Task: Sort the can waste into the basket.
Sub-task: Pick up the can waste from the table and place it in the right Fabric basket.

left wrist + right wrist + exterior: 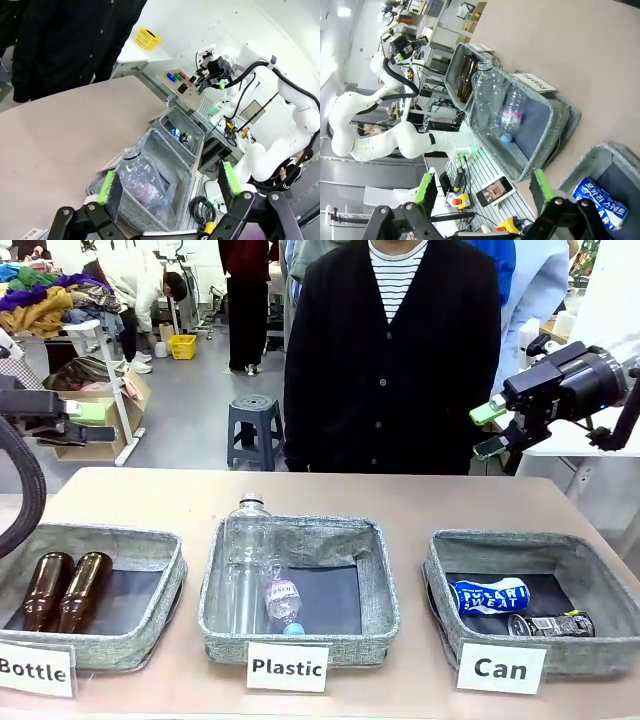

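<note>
Since both cans, the blue can [489,595] and the dark can [550,624], lie in the basket [497,549] at lower right, sorting looks finished. The right end effector [490,430] at upper right and the left end effector [167,187] are released and carry nothing.

Grey woven cloth, matt and slightly rough, is seen on the basket [448,552]. Glossy printed metal on the dented blue can [489,595]; the dark can [549,624] is shinier. Clear plastic bottles [248,565] are glossy, brown glass bottles [62,589] smooth and shiny. Tabletop [400,505] is matt, smooth. Labels [500,668] look like white paper.
</note>
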Robot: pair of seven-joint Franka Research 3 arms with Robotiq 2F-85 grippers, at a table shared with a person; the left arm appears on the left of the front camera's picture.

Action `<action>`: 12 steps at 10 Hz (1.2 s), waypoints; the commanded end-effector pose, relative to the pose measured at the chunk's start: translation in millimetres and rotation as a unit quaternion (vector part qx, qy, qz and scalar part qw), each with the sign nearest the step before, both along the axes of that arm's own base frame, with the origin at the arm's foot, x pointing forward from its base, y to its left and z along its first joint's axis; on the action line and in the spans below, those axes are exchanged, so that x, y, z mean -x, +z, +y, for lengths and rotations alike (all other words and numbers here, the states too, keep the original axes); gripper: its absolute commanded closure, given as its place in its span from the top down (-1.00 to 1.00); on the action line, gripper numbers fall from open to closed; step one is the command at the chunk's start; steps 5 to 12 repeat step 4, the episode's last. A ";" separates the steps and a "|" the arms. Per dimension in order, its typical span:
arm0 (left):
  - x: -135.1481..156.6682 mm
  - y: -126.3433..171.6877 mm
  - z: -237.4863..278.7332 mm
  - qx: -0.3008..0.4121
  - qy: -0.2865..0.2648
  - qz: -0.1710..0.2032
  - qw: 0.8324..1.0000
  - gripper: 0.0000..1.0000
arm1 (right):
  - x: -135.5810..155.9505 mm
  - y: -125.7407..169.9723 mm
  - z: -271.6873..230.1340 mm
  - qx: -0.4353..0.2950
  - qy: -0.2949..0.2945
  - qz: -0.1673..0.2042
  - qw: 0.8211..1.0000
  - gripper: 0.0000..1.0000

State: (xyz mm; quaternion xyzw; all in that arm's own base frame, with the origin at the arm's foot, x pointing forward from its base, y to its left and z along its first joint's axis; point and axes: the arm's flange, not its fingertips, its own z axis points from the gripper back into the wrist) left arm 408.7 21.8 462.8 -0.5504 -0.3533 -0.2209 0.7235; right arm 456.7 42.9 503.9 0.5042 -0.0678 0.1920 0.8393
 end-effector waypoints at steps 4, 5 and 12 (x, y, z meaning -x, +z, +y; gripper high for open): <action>2.9 0.4 1.2 0.000 -0.002 0.005 1.000 1.00 | 1.9 -0.2 1.1 -0.007 0.000 -0.003 1.000 1.00; 2.9 0.4 1.2 0.000 -0.002 0.005 1.000 1.00 | 1.9 -0.2 1.1 -0.007 0.000 -0.003 1.000 1.00; 2.9 0.4 1.2 0.000 -0.002 0.005 1.000 1.00 | 1.9 -0.2 1.1 -0.007 0.000 -0.003 1.000 1.00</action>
